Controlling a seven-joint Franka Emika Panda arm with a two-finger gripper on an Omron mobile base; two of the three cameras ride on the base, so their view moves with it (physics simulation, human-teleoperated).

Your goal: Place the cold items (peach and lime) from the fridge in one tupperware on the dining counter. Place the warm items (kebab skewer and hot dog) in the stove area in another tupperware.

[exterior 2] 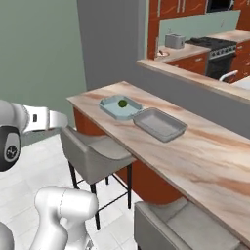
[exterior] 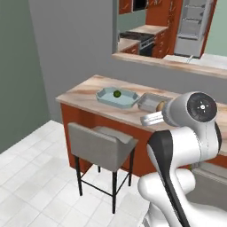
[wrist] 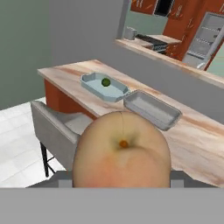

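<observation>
We see the round orange-red peach gripped between our gripper's parted fingers, short of the beige-pink marbled dining counter, where the small dark green lime lies in the light blue eight-sided tray.

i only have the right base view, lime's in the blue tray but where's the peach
Observer: In the hand view the peach looms at the bottom middle, right up against the camera and above the stool, so it looks held, short of the dining counter.
Operator: ok and is the fridge shut
Observer: In the left base view the fridge beyond the ledge shows its pale shelves, so it looks open.
</observation>
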